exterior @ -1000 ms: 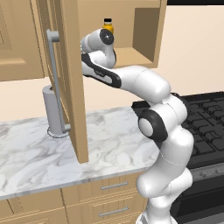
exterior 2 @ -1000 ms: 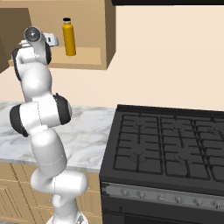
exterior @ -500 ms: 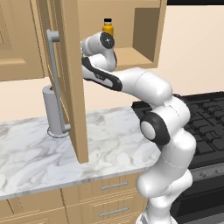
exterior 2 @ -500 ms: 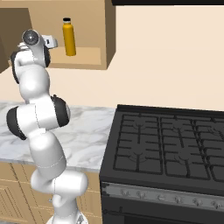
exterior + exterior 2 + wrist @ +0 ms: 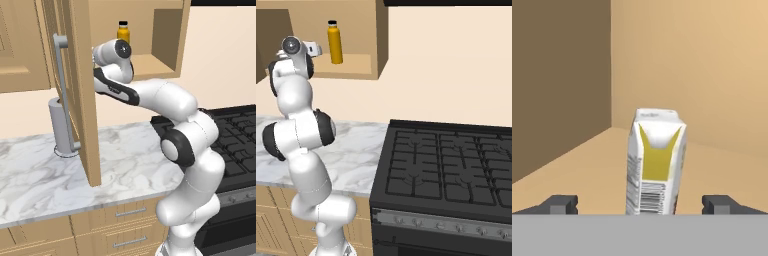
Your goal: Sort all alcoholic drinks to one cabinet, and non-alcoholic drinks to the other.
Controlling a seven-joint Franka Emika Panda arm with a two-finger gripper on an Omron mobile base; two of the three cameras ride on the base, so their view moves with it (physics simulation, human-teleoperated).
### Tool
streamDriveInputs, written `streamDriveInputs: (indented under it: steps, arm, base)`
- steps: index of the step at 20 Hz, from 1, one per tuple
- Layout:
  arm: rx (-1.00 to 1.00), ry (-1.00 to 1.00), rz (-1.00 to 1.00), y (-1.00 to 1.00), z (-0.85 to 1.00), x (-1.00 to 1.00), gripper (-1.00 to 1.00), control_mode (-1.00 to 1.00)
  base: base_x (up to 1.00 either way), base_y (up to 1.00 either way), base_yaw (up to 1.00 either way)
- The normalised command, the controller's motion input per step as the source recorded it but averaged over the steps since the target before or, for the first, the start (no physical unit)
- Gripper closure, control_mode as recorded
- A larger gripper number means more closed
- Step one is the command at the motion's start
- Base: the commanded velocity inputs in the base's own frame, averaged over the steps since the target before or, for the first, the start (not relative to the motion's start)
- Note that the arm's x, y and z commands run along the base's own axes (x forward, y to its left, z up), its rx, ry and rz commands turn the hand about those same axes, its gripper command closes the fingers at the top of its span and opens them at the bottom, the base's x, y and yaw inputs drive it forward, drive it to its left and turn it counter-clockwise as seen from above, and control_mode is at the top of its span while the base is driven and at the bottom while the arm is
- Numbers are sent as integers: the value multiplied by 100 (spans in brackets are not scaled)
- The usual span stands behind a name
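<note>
The two-finger gripper (image 5: 640, 204), jaws spread wide and empty, faces a white-and-yellow carton (image 5: 657, 162) upright on the narrow tan cabinet's shelf (image 5: 351, 64). The slim orange bottle (image 5: 334, 43) stands there too. Careless arm motion could topple either.

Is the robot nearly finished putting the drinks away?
Partly. The orange bottle stands in the open cabinet. A carton stands on a shelf between the fingers of the open gripper, ungripped, so it seems set down. Whether other drinks are left can't be told from here.
</note>
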Motion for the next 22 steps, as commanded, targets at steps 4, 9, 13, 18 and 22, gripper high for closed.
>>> streamDriveInputs:
  steps: [4, 9, 13, 18, 22]
  arm:
    - [0, 0, -2, -7, 4, -14, -100, -100]
    - [0, 0, -4, -12, 13, -25, -100, -100]
    - [0, 0, -4, -17, 13, -35, -100, -100]
    - [0, 0, -4, -18, 6, -46, -100, -100]
    - [0, 0, -4, -19, 3, -60, -100, -100]
  base:
    - [0, 0, 0]
    - [0, 0, 0]
    - [0, 0, 0]
    - [0, 0, 0]
    - [0, 0, 0]
